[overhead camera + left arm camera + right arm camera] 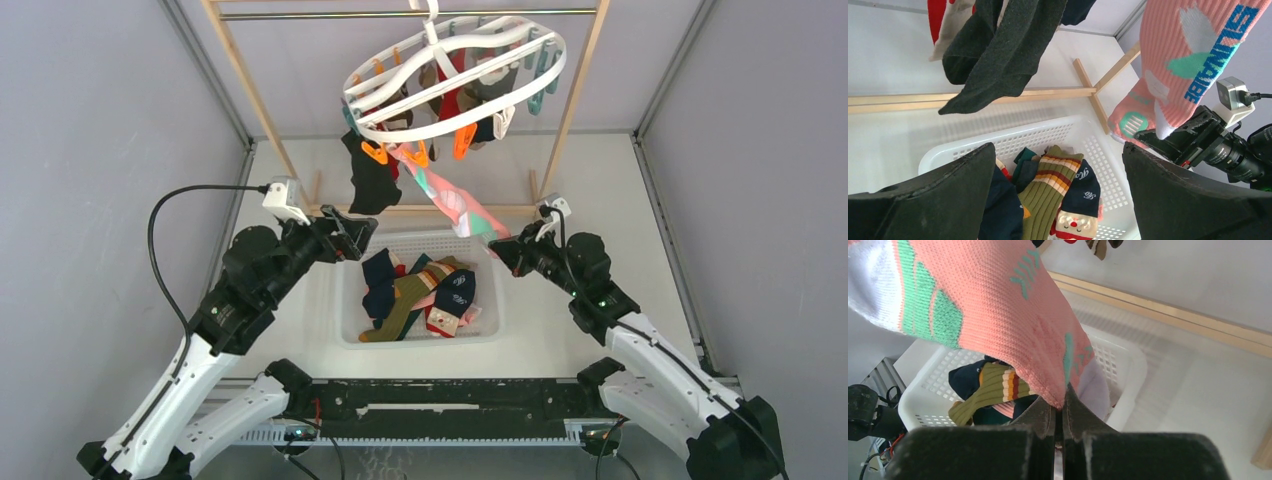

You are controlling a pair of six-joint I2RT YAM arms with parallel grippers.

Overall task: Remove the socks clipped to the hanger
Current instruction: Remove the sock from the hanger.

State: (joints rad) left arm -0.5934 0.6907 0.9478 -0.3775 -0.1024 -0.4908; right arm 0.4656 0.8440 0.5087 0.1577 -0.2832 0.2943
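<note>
Nearest, the white basket holds several freed socks, and above its far right corner the right gripper is pinched tight on the toe of the salmon pink sock, which slants taut up to the hanger. The left gripper stands wide and empty just beside the dark sock hanging from the hanger's left side. Light, soft and stretchy, each sock will likely lengthen before slipping free, so 1 firm hold nearer the cuff should work better than the toe.
</note>
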